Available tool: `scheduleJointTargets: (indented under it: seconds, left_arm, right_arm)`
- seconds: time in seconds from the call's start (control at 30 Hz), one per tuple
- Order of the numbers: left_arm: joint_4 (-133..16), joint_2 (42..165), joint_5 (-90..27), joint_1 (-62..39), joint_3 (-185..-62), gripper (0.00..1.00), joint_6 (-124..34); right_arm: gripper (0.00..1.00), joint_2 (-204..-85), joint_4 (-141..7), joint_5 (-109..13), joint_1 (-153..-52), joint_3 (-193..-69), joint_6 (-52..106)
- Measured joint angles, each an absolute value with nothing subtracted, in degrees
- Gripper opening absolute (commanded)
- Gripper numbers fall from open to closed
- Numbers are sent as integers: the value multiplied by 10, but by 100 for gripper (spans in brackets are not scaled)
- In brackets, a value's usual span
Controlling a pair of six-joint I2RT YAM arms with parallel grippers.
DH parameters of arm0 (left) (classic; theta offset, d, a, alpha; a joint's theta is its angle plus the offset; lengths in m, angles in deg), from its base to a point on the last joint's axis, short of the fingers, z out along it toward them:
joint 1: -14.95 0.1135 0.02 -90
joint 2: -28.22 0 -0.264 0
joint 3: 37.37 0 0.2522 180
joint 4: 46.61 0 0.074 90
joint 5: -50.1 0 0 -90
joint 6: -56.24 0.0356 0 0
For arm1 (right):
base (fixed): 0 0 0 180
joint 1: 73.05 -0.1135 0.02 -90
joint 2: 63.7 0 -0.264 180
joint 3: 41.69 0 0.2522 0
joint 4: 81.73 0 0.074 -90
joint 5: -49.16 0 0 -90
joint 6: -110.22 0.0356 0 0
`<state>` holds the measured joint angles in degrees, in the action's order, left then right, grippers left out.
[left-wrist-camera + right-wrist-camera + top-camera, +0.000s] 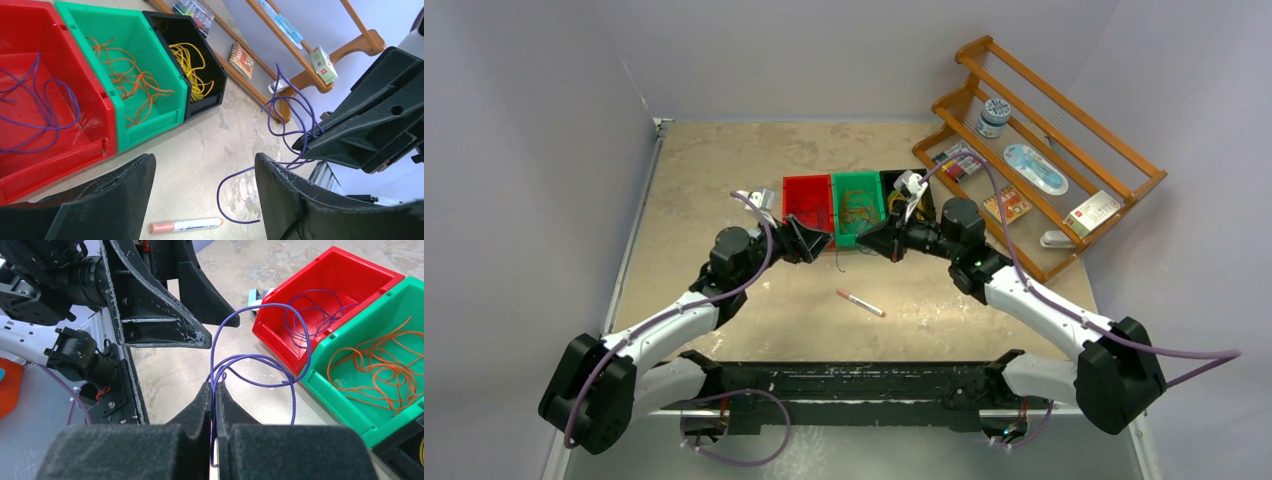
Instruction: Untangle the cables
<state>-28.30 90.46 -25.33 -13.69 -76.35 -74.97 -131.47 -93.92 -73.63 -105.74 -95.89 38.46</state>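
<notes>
My right gripper (214, 386) is shut on a thin purple cable (265, 304), held above the table in front of the bins. The cable loops out from the jaws and its free end curls in the air above the tabletop (218, 197). My left gripper (204, 157) is open and empty, facing the right gripper (300, 145) with a short gap between them. A red bin (60, 165) holds more purple cables, a green bin (150, 130) holds orange cables (140, 80), and a black bin (205, 102) holds yellow cables (192, 70).
A pink-capped marker pen (861, 303) lies on the table in front of both grippers. A wooden rack (1044, 150) with small items lies at the back right. The three bins stand in a row just behind the grippers.
</notes>
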Motion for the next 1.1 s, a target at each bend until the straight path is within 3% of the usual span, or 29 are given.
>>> scheduleJointTargets:
  seconds: [0.67, 0.93, 1.1]
  left_arm:
    - [-168, 955, -158, -137, -756, 63, -778]
    - [-141, 969, -126, -140, -756, 44, -792]
    - [-142, 972, -116, -141, -756, 8, -795]
  right_arm:
    - [0, -1333, -975, -757, -1057, -989, 421]
    - [0, -1363, -1028, -771, -1057, -998, 452]
    - [0, -1369, -1051, -779, -1057, -1000, 466]
